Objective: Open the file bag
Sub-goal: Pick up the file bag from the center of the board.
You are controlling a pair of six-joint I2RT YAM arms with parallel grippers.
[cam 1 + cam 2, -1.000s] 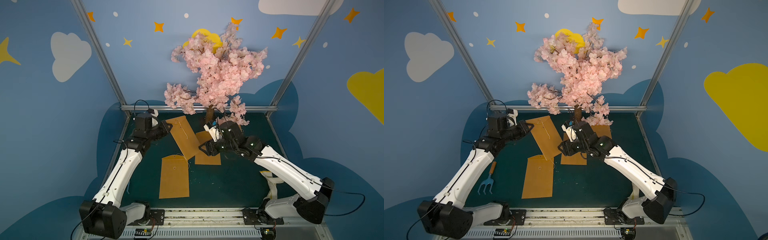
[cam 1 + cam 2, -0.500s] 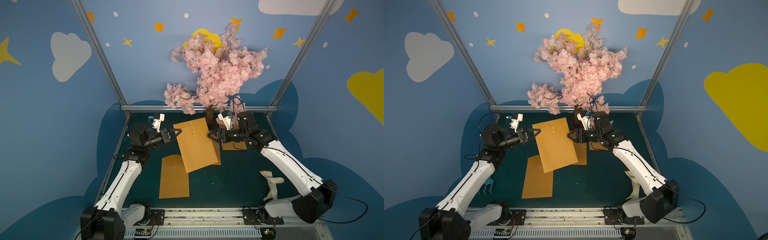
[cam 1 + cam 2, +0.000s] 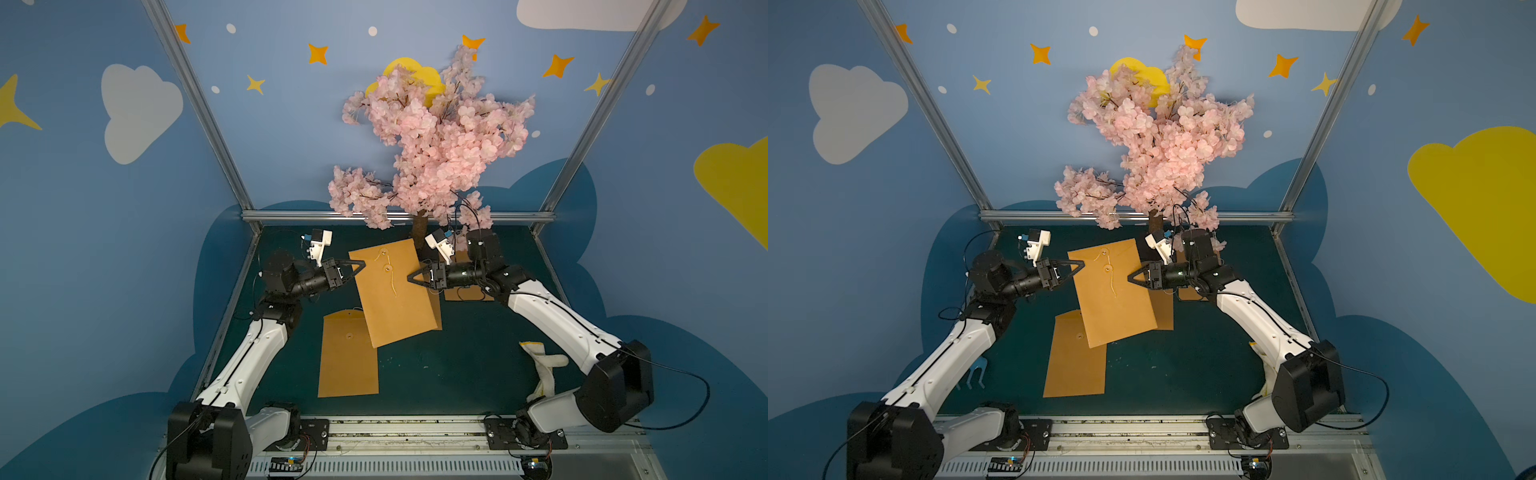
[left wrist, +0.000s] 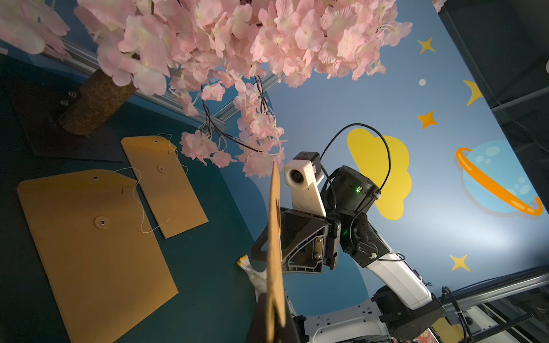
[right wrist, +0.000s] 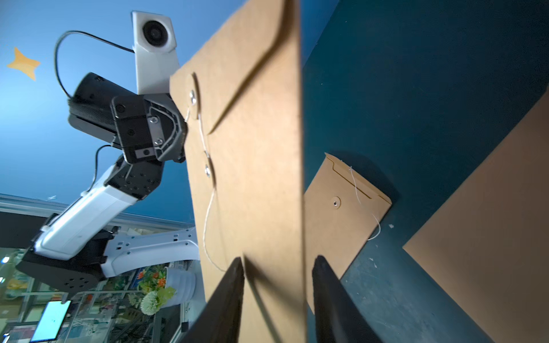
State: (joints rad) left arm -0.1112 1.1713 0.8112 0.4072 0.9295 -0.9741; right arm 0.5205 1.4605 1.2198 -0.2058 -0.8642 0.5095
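The file bag [image 3: 395, 299] [image 3: 1113, 299] is a brown envelope with two round buttons and a loose string [image 5: 208, 208]. It hangs lifted above the green table in both top views. My left gripper [image 3: 360, 264] [image 3: 1080, 264] is shut on its left edge; the left wrist view shows the file bag [image 4: 273, 237] edge-on, pinched in the left gripper [image 4: 271, 311]. My right gripper [image 3: 411, 279] [image 3: 1130, 277] is at the opposite edge. In the right wrist view the right gripper [image 5: 277, 267] stands open, jaws astride that edge of the file bag [image 5: 252, 178] with a gap.
Another brown envelope [image 3: 348, 357] lies flat at the front left, one [image 3: 435, 307] under the lifted bag, a smaller one [image 3: 465, 293] beneath my right wrist. A pink blossom tree [image 3: 432, 141] overhangs the back. A white glove [image 3: 544, 365] lies at the right, a blue fork [image 3: 976, 374] at the left.
My left gripper has raised the file bag off the table and swung it upright. My right gripper stayed close to the bag's right edge, and its jaws narrowed.
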